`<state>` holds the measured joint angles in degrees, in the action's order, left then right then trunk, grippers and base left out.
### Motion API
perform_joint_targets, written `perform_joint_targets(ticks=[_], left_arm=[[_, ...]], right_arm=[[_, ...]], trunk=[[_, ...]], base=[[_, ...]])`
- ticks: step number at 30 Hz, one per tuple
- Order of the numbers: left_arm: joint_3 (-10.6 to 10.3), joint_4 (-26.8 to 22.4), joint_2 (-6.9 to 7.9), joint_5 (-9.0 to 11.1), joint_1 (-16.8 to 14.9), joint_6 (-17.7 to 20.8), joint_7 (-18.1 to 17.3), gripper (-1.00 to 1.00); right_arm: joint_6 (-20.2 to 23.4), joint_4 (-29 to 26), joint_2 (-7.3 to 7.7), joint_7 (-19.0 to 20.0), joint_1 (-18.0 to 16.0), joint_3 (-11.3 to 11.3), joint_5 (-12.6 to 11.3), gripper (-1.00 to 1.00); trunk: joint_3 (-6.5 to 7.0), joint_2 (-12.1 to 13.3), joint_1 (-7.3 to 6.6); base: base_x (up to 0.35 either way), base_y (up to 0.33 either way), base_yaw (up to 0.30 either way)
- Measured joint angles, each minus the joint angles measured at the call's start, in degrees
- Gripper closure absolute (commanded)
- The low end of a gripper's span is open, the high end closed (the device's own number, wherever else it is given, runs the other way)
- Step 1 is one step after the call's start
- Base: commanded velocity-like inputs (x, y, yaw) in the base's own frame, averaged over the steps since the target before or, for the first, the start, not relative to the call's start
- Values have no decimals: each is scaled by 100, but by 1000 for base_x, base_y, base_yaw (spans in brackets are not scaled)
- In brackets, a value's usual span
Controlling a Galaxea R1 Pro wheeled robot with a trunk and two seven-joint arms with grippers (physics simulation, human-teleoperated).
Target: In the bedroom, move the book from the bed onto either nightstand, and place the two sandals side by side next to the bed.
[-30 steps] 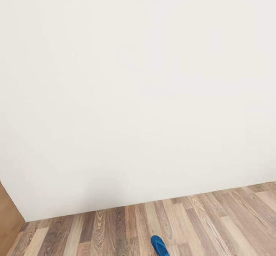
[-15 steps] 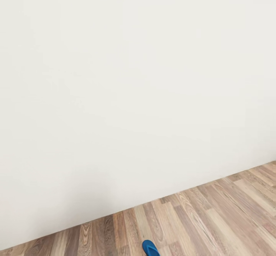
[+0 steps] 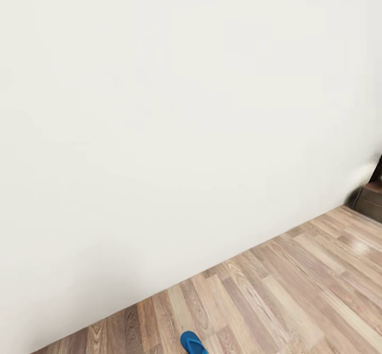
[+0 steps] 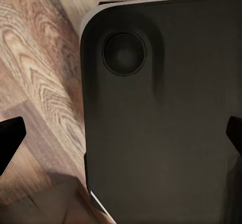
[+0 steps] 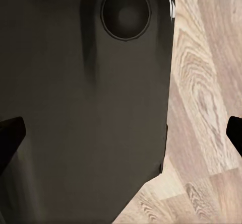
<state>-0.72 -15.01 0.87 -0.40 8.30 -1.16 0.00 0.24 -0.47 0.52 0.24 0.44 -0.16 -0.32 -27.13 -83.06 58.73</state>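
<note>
One bright blue sandal [image 3: 193, 343] lies on the light wood-plank floor [image 3: 297, 290], cut off by the head view's lower edge. The book, the bed and the other sandal are out of view. In the left wrist view my left gripper [image 4: 121, 138] is open, its dark fingertips [image 4: 10, 139] far apart with nothing between them, hanging over my own dark base [image 4: 161, 108]. My right gripper [image 5: 121, 133] is likewise open and empty, with its fingertips [image 5: 10, 136] spread over the base [image 5: 91, 83].
A plain white wall [image 3: 175, 120] stands close ahead and meets the floor on a slant. At the far right edge a low dark brown piece of furniture [image 3: 372, 199] stands against the wall; I cannot tell which piece it is.
The camera has turned right: the tan door at the left slid out of the picture, the sandal shifted left and the dark furniture came in at the right. No thing itself moved.
</note>
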Motion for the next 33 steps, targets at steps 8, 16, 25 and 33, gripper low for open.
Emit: perform_joint_targets(ticks=[8,16,25,33], left_arm=[[1,0,0,0,0,0,0,-100],[3,-5,0,0,0,0,0,-100],[5,-2,0,0,-1,1,0,-100],[1,0,0,1,0,-1,0,-100]], right_arm=[[0,-1,0,0,0,0,0,-100],[0,-1,0,0,0,0,0,-100],[0,-1,0,0,0,0,0,-100],[0,-1,8,0,0,-4,0,-100]], trunk=[[0,0,0],[0,0,-1],[0,0,-2],[0,0,0]], base=[[0,0,-300],[27,16,-300],[207,150,-300],[30,23,-300]])
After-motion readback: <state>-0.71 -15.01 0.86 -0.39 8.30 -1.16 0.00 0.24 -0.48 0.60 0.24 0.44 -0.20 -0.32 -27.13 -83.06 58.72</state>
